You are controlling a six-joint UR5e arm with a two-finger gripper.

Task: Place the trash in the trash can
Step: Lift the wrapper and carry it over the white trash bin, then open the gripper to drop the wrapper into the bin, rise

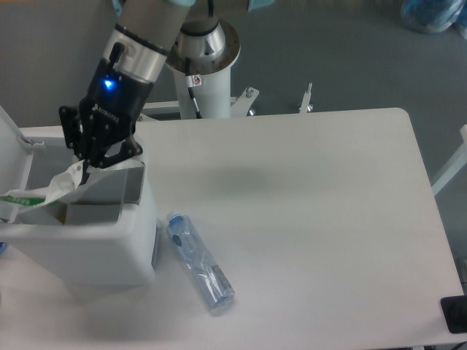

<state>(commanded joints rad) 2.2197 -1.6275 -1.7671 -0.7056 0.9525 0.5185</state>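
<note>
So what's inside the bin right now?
Over the open bin, the gripper holds a wrapper dangling into it. A pale flat shape shows below; the bottom is otherwise hidden by the walls.

Crumpled clear wrapper (45, 191) with green-marked label, pinched in the gripper (85, 169), trailing left over the open white trash can (109, 248) just below; flattened bluish bottle (200, 262), blue cap toward the can, flat on the table, lower right of the gripper.
</note>
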